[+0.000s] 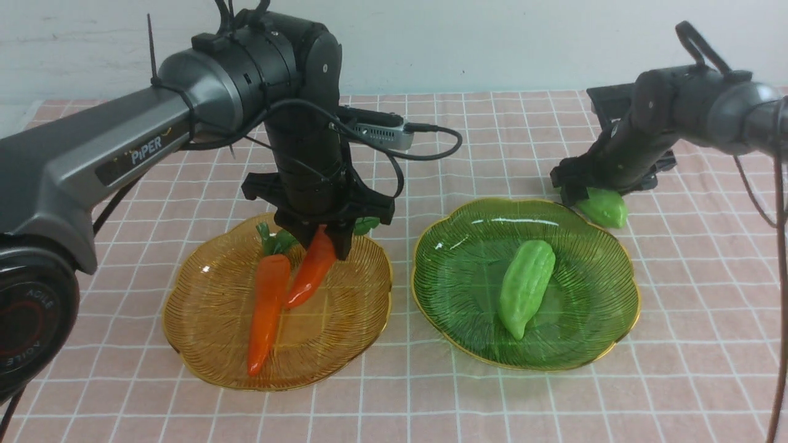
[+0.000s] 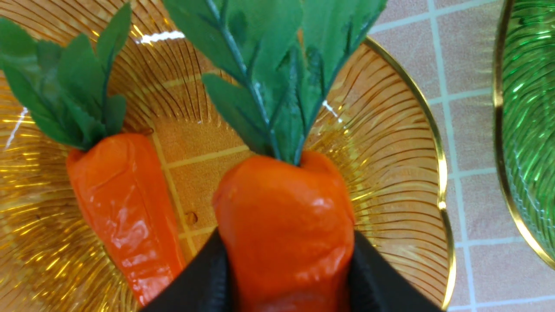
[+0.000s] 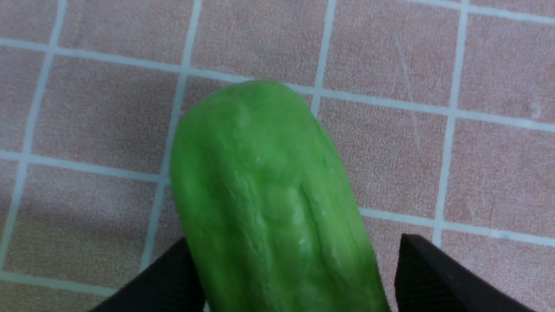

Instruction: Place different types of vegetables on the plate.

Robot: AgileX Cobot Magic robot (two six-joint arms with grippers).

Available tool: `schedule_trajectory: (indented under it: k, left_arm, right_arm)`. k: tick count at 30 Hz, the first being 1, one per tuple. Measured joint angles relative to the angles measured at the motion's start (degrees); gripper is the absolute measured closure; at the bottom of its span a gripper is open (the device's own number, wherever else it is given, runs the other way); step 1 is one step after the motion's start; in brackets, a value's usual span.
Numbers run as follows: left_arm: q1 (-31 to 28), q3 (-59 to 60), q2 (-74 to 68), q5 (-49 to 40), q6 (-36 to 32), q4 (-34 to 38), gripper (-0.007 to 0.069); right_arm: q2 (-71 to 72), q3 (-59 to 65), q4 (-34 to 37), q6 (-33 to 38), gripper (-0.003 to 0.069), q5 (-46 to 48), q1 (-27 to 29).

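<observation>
Front view: the left gripper (image 1: 320, 239) is clamped on the tilted carrot (image 1: 311, 271) near its leafy end, over the amber plate (image 1: 203, 360). The tip points down right beside the second carrot (image 1: 266, 311), which lies flat on that plate. One gourd (image 1: 525, 286) sits in the green plate (image 1: 594, 347). The right gripper (image 1: 588, 192) is down over the other gourd (image 1: 607, 208) on the checked tablecloth (image 1: 708, 307), just past the green plate's far rim.

Left wrist view: the black fingers (image 2: 195, 286) squeeze the tilted carrot (image 2: 286, 225) from both sides.

Right wrist view: the jaws stand apart around the other gourd (image 3: 269, 203), with cloth showing between it and one finger (image 3: 433, 277).
</observation>
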State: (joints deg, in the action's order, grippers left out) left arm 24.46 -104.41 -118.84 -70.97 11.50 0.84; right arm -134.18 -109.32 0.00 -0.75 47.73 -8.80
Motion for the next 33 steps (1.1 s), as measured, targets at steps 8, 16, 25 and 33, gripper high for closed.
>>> schedule_trajectory:
  k: [8,16,25,33]
  left_arm:
    - [0.00,0.00,-0.68,0.11,-0.19,-0.06,0.0225]
    - [0.00,0.00,-0.50,0.11,-0.24,-3.59,0.0083]
    - [0.00,1.22,10.43,0.09,-1.85,-3.11,0.0600]
    - [0.00,11.33,30.32,-0.13,-3.01,-0.84,0.0628]
  right_arm:
    - [1.06,-0.84,-0.81,-1.68,0.0259,0.72,0.37]
    - [17.87,-3.53,0.44,-2.41,0.0259,14.63,0.71]
    - [24.83,0.89,8.03,-0.36,0.0259,23.54,0.47]
    - [24.83,14.86,9.32,-2.79,0.0259,23.59,-0.62]
